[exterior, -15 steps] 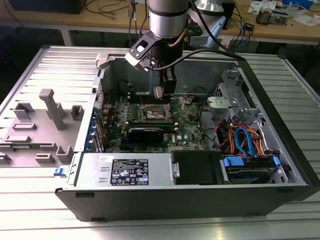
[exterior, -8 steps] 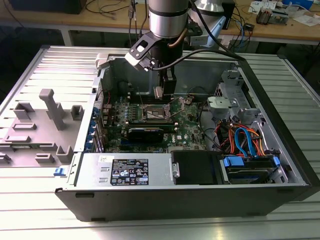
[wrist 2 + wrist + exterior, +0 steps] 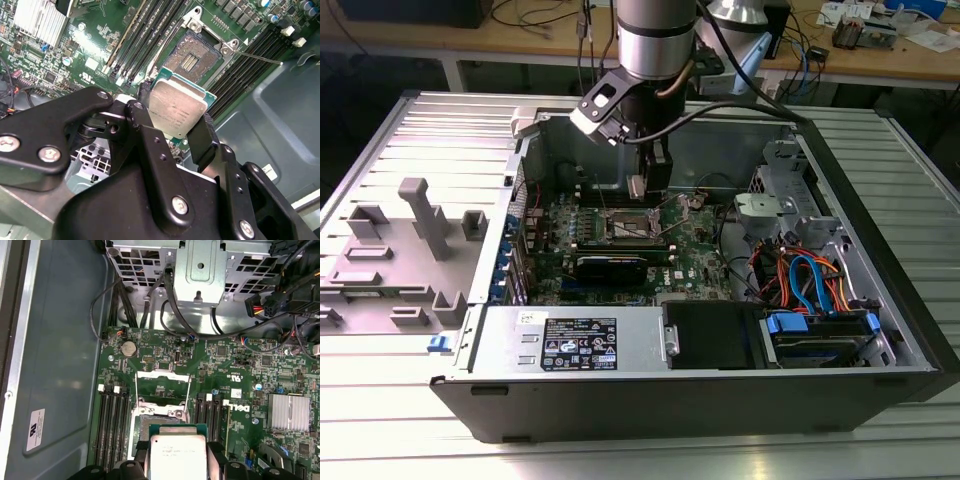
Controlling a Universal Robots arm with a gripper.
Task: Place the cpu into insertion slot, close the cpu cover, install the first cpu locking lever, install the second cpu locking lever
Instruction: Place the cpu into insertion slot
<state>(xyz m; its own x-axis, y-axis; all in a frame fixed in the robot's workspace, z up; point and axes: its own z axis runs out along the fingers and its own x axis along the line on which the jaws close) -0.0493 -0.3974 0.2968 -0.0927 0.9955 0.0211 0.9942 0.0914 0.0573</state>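
Second wrist view: the gripper (image 3: 174,120), clamped on 2 opposite edges of the cpu (image 3: 177,107), holds this seemingly light, stiff, fragile chip in the air near the uncovered insertion slot (image 3: 192,57).

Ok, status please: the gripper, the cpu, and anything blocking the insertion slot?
Gripper shut on cpu. Cpu in the air close to insertion slot, not seated. Slot bare, nothing lying in it.

Silvery cpu (image 3: 178,112) in the grip of the black end effector (image 3: 173,121), near the open insertion slot (image 3: 192,57) on the motherboard (image 3: 95,50).
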